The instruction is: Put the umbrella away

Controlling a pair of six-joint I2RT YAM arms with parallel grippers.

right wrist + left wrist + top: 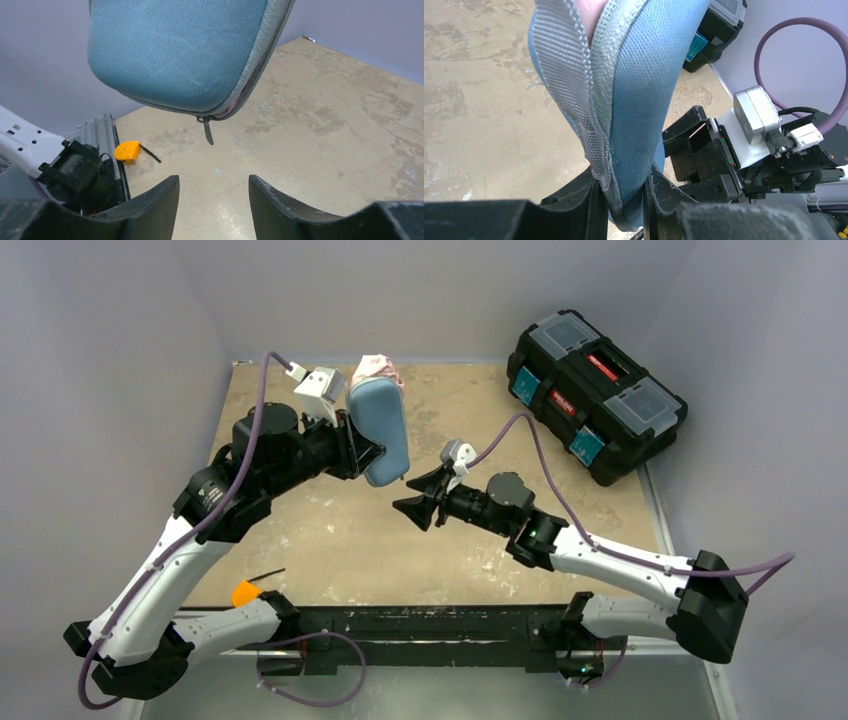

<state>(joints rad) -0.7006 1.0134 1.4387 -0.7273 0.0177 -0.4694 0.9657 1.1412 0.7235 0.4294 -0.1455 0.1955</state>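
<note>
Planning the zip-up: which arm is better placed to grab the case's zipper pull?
Right. The right gripper is open and empty, facing the zipper pull hanging under the case. The left gripper is shut on the case, holding it up.

In the upper middle of the top view, my left gripper (366,456) clamps the near end of the case (381,428), held clear of the tabletop (330,535), and the umbrella (377,368) pokes out of the case's far end. My right gripper (415,498) sits just right of and below the case, near the frame's centre, jaws apart and touching nothing, with the case's zip pull (207,132) hanging above the gap between them. The toolbox (595,395) lies at the upper right, well apart from both, and a small tool (245,592) lies at the lower left beside my left arm.
</note>
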